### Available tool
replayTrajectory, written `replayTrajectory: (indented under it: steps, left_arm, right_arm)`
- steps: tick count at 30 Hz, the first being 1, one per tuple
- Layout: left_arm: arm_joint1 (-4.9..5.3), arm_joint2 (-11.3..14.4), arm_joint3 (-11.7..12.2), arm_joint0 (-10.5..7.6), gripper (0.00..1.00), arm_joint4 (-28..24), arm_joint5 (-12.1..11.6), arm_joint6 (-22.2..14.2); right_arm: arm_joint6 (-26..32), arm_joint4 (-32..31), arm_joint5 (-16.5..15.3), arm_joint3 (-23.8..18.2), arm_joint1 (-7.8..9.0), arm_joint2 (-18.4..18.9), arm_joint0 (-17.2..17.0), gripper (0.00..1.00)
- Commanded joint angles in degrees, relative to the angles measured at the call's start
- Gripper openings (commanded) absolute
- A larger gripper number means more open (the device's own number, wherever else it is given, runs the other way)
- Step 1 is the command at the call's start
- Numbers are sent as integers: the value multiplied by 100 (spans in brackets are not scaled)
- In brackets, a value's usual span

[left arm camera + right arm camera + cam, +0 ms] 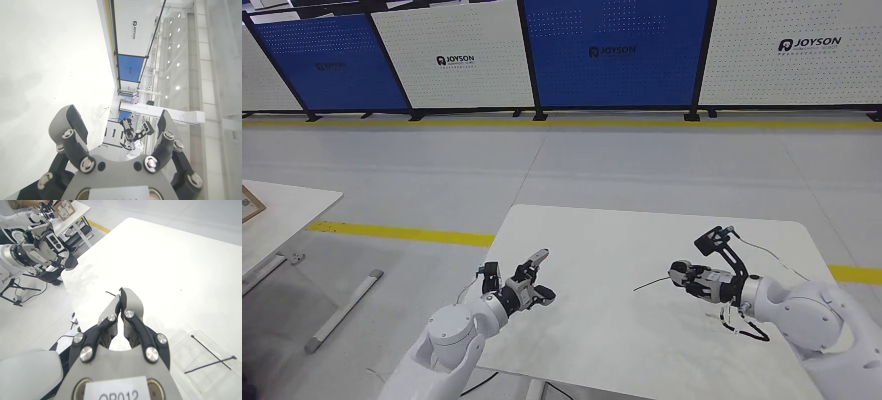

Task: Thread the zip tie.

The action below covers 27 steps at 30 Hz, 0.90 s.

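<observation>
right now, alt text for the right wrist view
The right gripper is shut on a black zip tie, whose end pokes out to one side, above a white table. Two more zip ties lie crossed in a clear tray.

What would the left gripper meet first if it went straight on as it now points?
Probably the right gripper, shut on the zip tie over the table; depth is unclear.

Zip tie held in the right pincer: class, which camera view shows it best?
The top view: the zip tie pokes out from the shut right pincer, its free length plain against the table. The right wrist view shows a short end past the pincer; the left wrist view, a faint distant line.
</observation>
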Motion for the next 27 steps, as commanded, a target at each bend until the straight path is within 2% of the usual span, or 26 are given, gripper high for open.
replayTrajectory:
  steps: [1,4,8,9,11,15,27]
  left_arm:
    - [40,67,81,-56,100,-372,0,-1]
    - [154,291,201,-211,100,-888,0,63]
    - [386,702,273,-532,100,-1473,0,344]
    - [469,858,273,-650,100,-1559,0,528]
    - [594,1135,309,-804,100,-1909,0,653]
    - [906,1748,352,-1238,100,-2421,0,1033]
    - [906,1748,352,-1238,100,-2421,0,1033]
  right_arm:
    - [-108,-106,-1,14,-29,-131,84,0]
    - [-280,-266,-1,8,-65,-404,261,0]
    - [-459,-406,-1,22,-87,-781,519,0]
    - [-512,-447,-1,28,-90,-899,606,0]
    - [-597,-613,-1,53,-91,-1088,747,0]
    - [-782,-695,-1,206,-102,-1507,1007,0]
    - [-796,-637,-1,225,-104,-1531,1017,0]
